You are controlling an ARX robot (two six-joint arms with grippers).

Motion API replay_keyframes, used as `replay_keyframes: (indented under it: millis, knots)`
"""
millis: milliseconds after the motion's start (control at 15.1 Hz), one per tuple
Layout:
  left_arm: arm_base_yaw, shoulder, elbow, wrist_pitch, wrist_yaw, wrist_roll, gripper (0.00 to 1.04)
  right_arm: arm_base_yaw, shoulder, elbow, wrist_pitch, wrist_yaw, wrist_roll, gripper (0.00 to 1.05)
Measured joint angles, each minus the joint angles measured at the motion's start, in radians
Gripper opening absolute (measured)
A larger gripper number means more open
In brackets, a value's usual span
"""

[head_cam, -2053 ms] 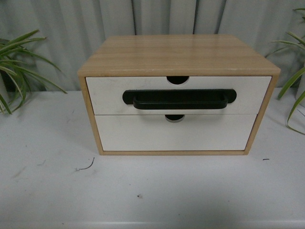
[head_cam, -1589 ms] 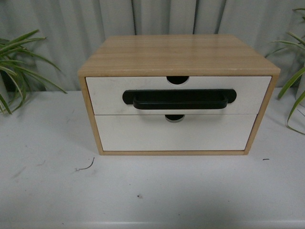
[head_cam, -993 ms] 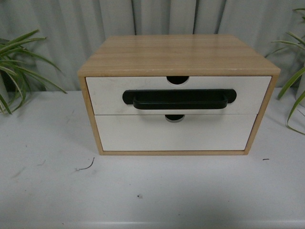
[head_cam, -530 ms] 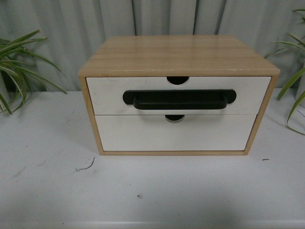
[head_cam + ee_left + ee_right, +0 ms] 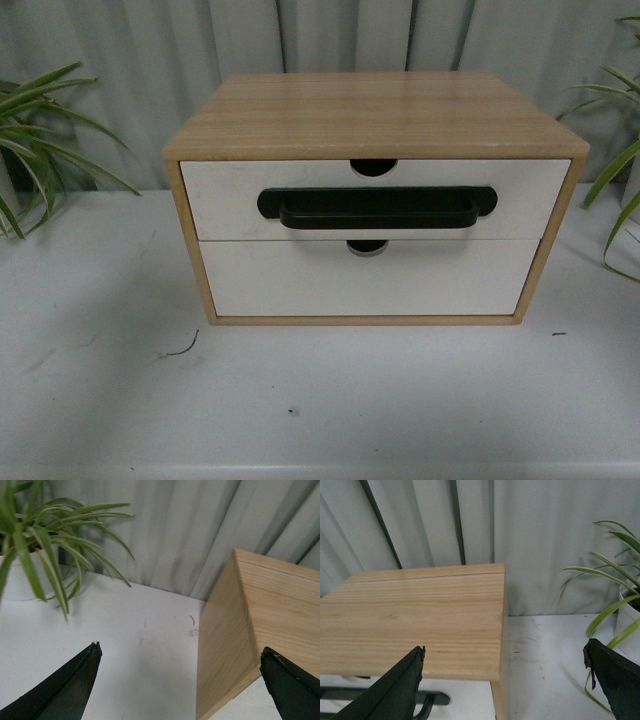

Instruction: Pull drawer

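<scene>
A wooden cabinet [image 5: 375, 112] stands on the white table [image 5: 320, 400]. Its upper drawer [image 5: 230, 195] has a white front, a long black bar handle [image 5: 376, 207] and a half-round notch; it sits flush with the cabinet. Neither arm shows in the front view. My left gripper [image 5: 180, 652] is open, off the cabinet's left side [image 5: 222, 645], with nothing between its fingers. My right gripper [image 5: 504, 652] is open above the cabinet's right top corner [image 5: 420, 625]; one end of the handle [image 5: 432, 700] shows below it.
A plain white lower drawer [image 5: 365, 280] without a handle sits beneath the upper one. Potted plants stand at the left [image 5: 40, 130] and right [image 5: 620, 170] of the table. A grey curtain [image 5: 320, 35] hangs behind. A bit of wire [image 5: 180, 350] lies on the table.
</scene>
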Motion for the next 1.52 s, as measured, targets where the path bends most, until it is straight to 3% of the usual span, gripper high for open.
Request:
replay_keyframes:
  millis: [331, 397, 464, 728, 861, 993, 1192, 1523]
  knots:
    - [-0.039, 0.158, 0.113, -0.016, 0.034, 0.047, 0.98, 0.026, 0.11, 0.108, 0.019, -0.026, -0.064, 0.98]
    - [-0.06, 0.201, 0.155, -0.045, 0.086, 0.089, 0.98, 0.044, 0.137, 0.145, 0.014, -0.1, -0.142, 0.98]
    - [-0.111, 0.238, 0.222, -0.101, 0.217, 0.214, 0.98, 0.063, 0.168, 0.183, -0.008, -0.237, -0.324, 0.98]
    - [-0.182, 0.291, 0.38, -0.433, 0.505, 0.647, 0.98, 0.026, 0.248, 0.269, -0.257, -0.494, -0.998, 0.98]
    - [-0.216, 0.331, 0.463, -0.637, 0.554, 0.86, 0.98, 0.0, 0.311, 0.337, -0.428, -0.502, -1.375, 0.98]
    - [-0.246, 0.383, 0.53, -0.75, 0.546, 1.015, 0.98, -0.004, 0.357, 0.381, -0.601, -0.502, -1.641, 0.98]
    - [-0.264, 0.457, 0.594, -0.803, 0.523, 1.132, 0.98, 0.022, 0.378, 0.433, -0.758, -0.483, -1.785, 0.98]
    - [-0.303, 0.522, 0.625, -0.813, 0.548, 1.159, 0.98, 0.094, 0.427, 0.507, -0.863, -0.473, -1.814, 0.98]
